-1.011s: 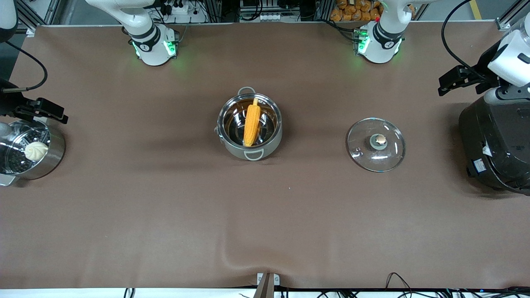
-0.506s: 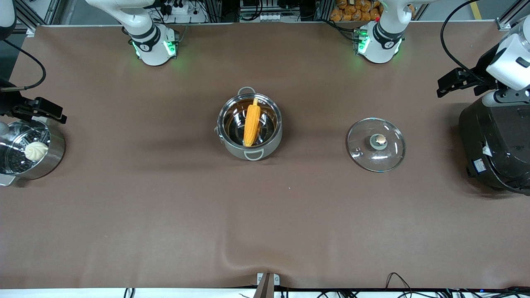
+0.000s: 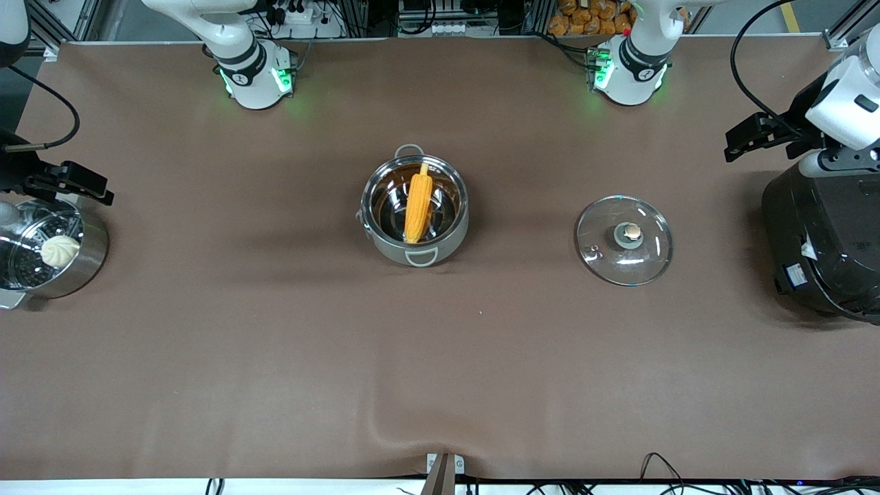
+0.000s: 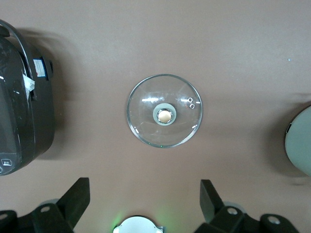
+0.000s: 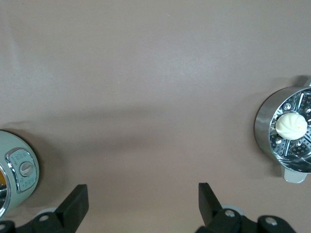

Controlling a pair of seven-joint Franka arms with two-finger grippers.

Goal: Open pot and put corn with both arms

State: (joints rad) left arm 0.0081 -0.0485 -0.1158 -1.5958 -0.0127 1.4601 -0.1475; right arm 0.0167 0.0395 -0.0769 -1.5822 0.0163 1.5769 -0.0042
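Steel catches my eye first: the pot (image 3: 414, 209) stands open mid-surface, between the two arms' bases, with the corn (image 3: 417, 206) lying inside it, its long axis running from the rim nearer the front camera up toward the bases, pale tip at the bases' end. The glass lid (image 3: 624, 239) rests flat on the surface (image 3: 275, 357), well apart from the pot, toward the left arm's end. By my reading the task is done and nothing is left to grasp.

My left pincer (image 4: 145, 201) hangs high with its fingers spread wide and empty, the lid directly in its wrist view and the black rice cooker (image 3: 821, 244) at that end of the surface. My right pincer (image 5: 143, 204) is likewise wide apart and empty, over the right arm's end by the steamer pot (image 3: 51, 251) with its white bun (image 3: 60, 250).

Either pincer would have to travel inward to reach the pot. In both wrist views the pot is cut off at the frame edge, and neither shows the corn clearly.
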